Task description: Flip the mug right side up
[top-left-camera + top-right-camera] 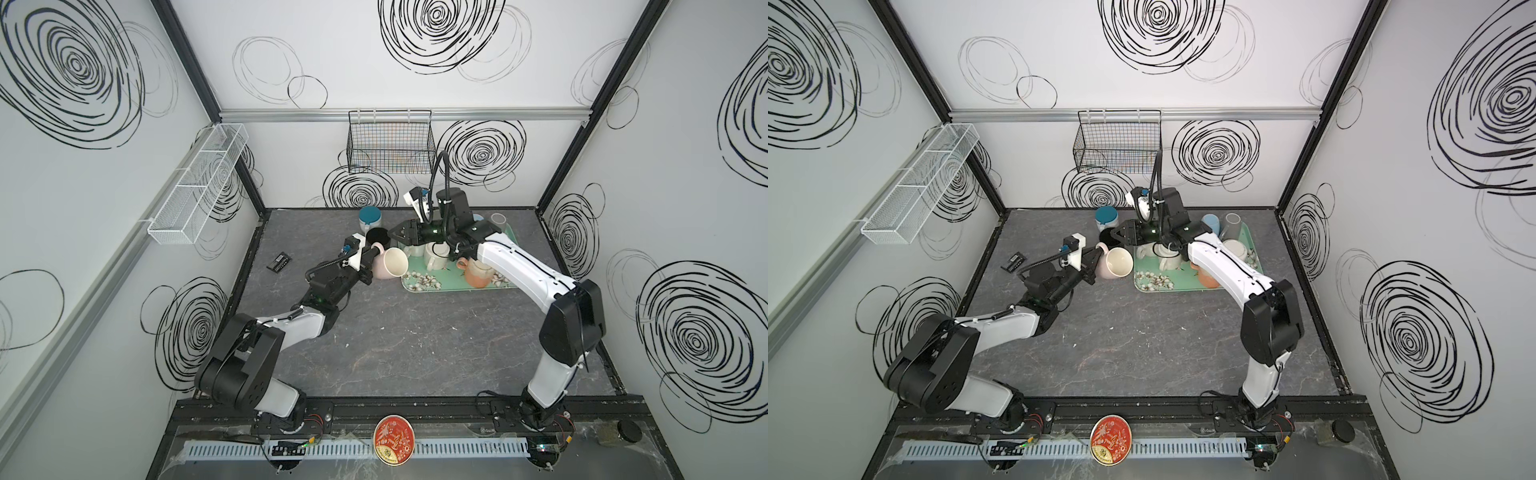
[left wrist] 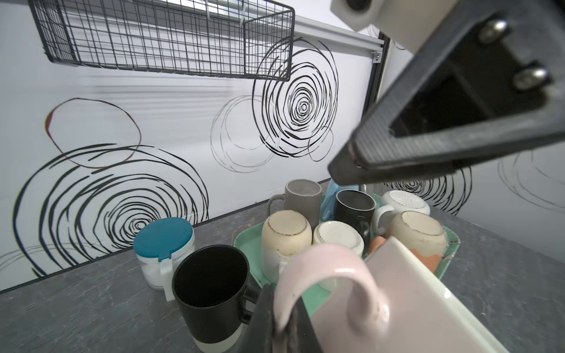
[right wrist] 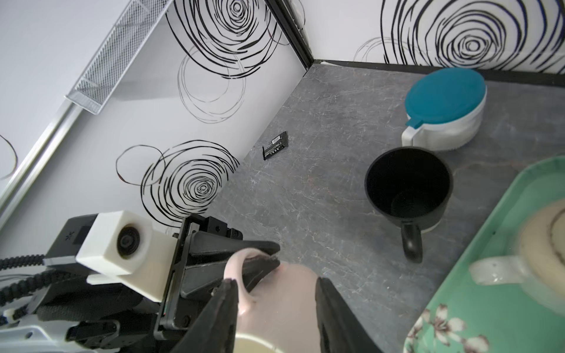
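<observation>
A pale pink mug [image 1: 386, 266] [image 1: 1115, 266] [image 2: 406, 299] [image 3: 281, 296] hangs tilted on its side just left of the green tray [image 1: 415, 287], its cream mouth turned toward the tray. My left gripper [image 1: 372, 258] [image 1: 1095, 261] [image 2: 287, 308] [image 3: 269, 255] is shut on the mug's handle [image 2: 321, 262]. My right gripper [image 1: 394, 235] [image 1: 1118, 233] [image 2: 345, 166] [image 3: 275, 283] hovers open above and behind the mug. Its two fingers are apart and I see no contact with the mug.
An upright black mug [image 1: 377, 237] [image 2: 211, 275] [image 3: 408, 183] and a teal-lidded jar [image 1: 370, 218] [image 3: 446, 97] stand just behind the pink mug. Several mugs sit upside down on the tray. A small black device [image 1: 279, 262] lies near the left wall. A wire basket [image 1: 390, 141] hangs on the back wall.
</observation>
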Controlling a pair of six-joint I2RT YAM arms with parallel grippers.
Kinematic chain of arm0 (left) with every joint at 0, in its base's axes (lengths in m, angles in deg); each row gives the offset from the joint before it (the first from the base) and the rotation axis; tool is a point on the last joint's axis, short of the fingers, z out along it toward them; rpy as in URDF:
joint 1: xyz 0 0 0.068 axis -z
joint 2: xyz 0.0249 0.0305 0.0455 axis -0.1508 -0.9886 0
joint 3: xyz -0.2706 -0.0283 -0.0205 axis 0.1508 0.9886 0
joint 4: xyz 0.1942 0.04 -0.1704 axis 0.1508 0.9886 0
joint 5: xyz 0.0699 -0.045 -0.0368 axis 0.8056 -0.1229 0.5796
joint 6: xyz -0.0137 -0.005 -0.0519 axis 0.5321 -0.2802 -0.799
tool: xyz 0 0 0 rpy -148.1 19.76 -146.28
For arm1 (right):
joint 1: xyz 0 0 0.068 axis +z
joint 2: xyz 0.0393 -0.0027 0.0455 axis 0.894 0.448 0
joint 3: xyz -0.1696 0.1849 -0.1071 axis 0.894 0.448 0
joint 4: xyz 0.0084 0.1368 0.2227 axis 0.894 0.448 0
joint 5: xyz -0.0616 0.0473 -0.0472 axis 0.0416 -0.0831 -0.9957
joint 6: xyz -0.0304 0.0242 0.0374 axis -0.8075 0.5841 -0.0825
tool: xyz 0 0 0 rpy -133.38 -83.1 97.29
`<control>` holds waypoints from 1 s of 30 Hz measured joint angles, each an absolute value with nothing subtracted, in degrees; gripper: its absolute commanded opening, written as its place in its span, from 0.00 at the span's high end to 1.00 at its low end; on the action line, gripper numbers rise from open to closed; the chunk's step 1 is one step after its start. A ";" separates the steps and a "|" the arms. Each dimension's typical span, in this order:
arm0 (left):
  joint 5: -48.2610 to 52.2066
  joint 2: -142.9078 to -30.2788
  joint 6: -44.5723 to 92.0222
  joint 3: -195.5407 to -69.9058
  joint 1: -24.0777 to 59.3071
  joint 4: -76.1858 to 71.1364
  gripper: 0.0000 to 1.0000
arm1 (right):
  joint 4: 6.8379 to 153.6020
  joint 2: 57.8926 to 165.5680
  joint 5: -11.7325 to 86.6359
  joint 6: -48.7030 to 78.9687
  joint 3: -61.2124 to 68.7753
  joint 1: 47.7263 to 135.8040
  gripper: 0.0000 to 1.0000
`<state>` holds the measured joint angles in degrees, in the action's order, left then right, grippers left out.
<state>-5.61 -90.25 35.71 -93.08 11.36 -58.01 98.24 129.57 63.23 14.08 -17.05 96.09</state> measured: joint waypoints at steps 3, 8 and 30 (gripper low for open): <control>-8.34 -91.06 34.09 -92.99 11.03 -58.12 1.00 | 103.55 132.79 63.98 10.27 -22.51 96.31 0.50; -11.35 -91.89 32.82 -92.99 11.03 -58.01 1.00 | 110.15 135.08 65.86 5.36 -25.33 97.88 0.49; -5.15 -92.33 36.10 -95.18 12.95 -46.95 1.00 | 120.01 138.73 63.28 -3.28 -26.82 100.35 0.57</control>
